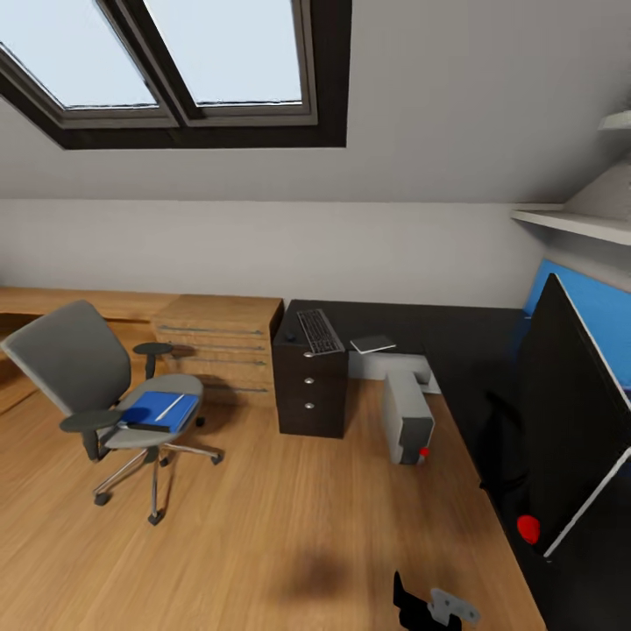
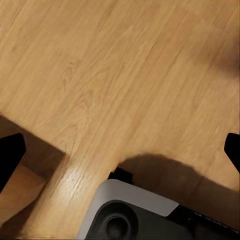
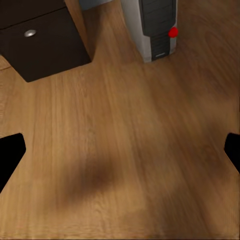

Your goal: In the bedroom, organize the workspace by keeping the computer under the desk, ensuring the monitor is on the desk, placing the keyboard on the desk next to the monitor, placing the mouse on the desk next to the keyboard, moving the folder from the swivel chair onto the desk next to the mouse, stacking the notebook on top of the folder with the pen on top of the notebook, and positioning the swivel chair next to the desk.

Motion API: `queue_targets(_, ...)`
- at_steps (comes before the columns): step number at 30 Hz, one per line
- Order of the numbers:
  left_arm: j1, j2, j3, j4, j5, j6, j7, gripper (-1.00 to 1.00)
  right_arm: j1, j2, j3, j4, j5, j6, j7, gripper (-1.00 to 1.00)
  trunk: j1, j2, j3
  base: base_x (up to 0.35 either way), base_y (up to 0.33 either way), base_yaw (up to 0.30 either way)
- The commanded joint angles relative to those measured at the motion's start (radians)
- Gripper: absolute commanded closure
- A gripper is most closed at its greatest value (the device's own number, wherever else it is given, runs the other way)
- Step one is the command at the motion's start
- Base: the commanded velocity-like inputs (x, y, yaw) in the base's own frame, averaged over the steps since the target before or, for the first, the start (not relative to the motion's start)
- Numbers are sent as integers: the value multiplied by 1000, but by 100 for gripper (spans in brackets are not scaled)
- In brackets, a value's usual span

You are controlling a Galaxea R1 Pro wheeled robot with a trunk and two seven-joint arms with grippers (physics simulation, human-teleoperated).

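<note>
The grey swivel chair (image 1: 83,368) stands on the floor at the left, away from the black desk (image 1: 456,337). A blue folder (image 1: 158,410) lies on its seat with a pale pen (image 1: 172,406) on top. On the desk's left end lie the keyboard (image 1: 318,331) and the grey notebook (image 1: 373,343). A small dark lump (image 1: 290,336) beside the keyboard may be the mouse. The monitor (image 1: 570,421) stands on the desk at the near right. The grey computer (image 1: 407,419) (image 3: 152,25) lies on the floor under the desk. Left gripper (image 2: 120,155) and right gripper (image 3: 120,155) hang open over bare floor.
Black drawers (image 1: 308,390) (image 3: 40,42) carry the desk's left end. A light wooden low cabinet (image 1: 219,346) runs along the back wall behind the chair. White shelves (image 1: 578,219) hang at the upper right. My own base (image 2: 135,215) shows beneath the left gripper. Wood floor lies between chair and desk.
</note>
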Motion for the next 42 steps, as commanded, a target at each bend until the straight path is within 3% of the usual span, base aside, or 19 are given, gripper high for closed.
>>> queue_targets(1,0,0,-2,-3,10,2,4,-100,-1,0,6,2,-5,-4,4,-100,-4,6,2,-341,0,0)
queue_targets(11,1,-1,-2,-3,10,2,4,-100,-1,0,6,2,31,-4,4,-100,-43,76,33,-341,0,0)
queue_targets(30,1,-1,-3,-3,10,0,3,-100,-1,1,6,3,37,-4,4,-100,-116,209,93,-341,-4,0)
queue_targets(42,1,-2,-4,-3,8,-1,3,-100,-1,2,6,3,37,-4,4,-100,-162,293,131,-338,-129,0)
